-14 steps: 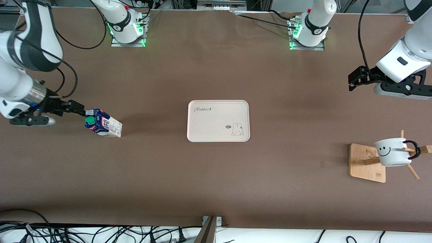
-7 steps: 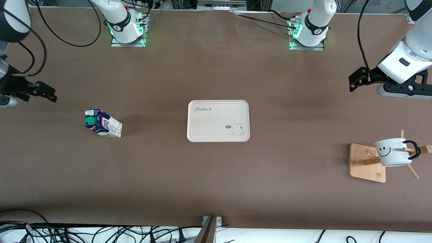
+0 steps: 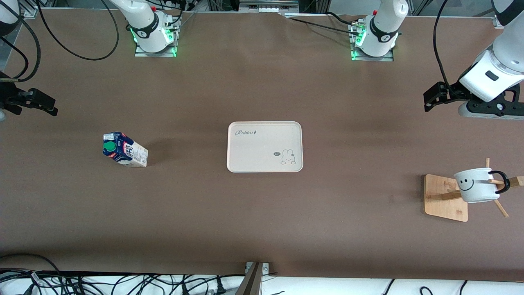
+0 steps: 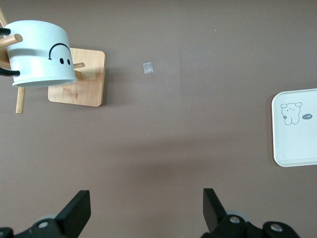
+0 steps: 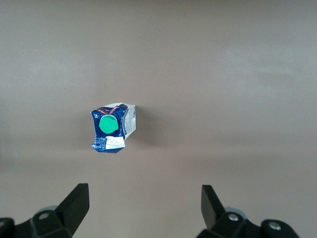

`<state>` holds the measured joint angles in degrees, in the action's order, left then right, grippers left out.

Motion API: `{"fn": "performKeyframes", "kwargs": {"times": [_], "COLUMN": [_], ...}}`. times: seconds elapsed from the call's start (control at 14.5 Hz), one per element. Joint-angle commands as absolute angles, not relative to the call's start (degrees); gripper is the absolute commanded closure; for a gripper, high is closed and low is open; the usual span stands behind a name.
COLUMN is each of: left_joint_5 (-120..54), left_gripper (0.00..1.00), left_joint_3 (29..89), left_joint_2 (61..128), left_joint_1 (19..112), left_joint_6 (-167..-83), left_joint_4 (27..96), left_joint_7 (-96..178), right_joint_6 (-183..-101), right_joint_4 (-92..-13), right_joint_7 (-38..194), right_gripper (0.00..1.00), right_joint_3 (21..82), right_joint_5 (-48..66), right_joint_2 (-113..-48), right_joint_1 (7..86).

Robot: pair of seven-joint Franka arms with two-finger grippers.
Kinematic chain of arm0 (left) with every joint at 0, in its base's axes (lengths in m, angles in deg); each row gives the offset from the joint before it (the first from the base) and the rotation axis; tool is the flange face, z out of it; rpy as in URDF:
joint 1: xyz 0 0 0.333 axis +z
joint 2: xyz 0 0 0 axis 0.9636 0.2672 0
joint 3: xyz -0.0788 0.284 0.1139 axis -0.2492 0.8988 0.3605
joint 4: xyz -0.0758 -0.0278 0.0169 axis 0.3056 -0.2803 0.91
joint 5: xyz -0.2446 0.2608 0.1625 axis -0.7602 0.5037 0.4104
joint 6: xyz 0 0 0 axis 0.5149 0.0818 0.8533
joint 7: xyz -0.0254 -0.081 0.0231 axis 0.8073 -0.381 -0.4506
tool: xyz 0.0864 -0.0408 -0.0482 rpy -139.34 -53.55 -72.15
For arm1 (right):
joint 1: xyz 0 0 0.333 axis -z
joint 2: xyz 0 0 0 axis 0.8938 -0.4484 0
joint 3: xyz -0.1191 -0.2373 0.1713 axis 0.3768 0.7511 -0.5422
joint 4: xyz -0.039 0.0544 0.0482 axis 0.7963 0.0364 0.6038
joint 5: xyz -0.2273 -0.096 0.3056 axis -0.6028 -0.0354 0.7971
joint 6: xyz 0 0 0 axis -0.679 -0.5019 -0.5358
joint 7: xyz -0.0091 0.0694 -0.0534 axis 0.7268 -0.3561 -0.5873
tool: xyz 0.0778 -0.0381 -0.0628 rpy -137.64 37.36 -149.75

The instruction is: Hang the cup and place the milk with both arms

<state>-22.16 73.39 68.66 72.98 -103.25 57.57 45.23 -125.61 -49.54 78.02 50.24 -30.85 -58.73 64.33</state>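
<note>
The small white ceramic cup (image 3: 475,185) with a black smiley face hangs by its black loop handle on a peg of the wooden rack (image 3: 446,198), toward the left arm's end of the brown table (image 3: 262,221) from the pale rectangular rabbit-print tray (image 3: 265,146). The dark blue and white milk carton (image 3: 124,149) with a round green cap stands on the table toward the right arm's end from the tray, not on it. The left pincer (image 4: 147,210) hangs spread and empty over bare table near the rack. The right pincer (image 5: 143,206) hangs spread and empty over the table near the carton.

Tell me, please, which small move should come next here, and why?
Probably the right hand should keep drawing back from the milk, which it has let go. The cup already hangs on the wooden rack, and the milk stands on the bare table toward the right arm's end, off the tray. Both hands are open and empty; the left hand waits above the table.
</note>
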Motion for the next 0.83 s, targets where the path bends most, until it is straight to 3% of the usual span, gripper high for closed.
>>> {"fn": "performKeyframes", "kwargs": {"times": [0.0,0.41,0.76], "left_joint_5": [-22.69,-22.69,-22.69], "left_gripper": [0.00,0.00,0.00], "left_joint_3": [73.36,73.36,73.36], "left_joint_2": [69.39,69.39,69.39], "left_joint_1": [73.18,73.27,73.27], "left_joint_6": [-101.75,-101.49,-101.40], "left_joint_4": [55.72,55.72,55.72], "left_joint_7": [44.67,44.76,44.76], "right_joint_6": [-123.61,-118.87,-119.91], "right_joint_4": [-44.21,-41.37,-41.99], "right_joint_7": [77.44,77.96,77.53], "right_gripper": [0.00,0.00,0.00], "right_joint_3": [49.37,49.89,49.54], "right_joint_5": [-34.02,-35.45,-32.73], "right_joint_2": [-59.89,-59.89,-59.98], "right_joint_1": [64.50,64.41,63.46]}}
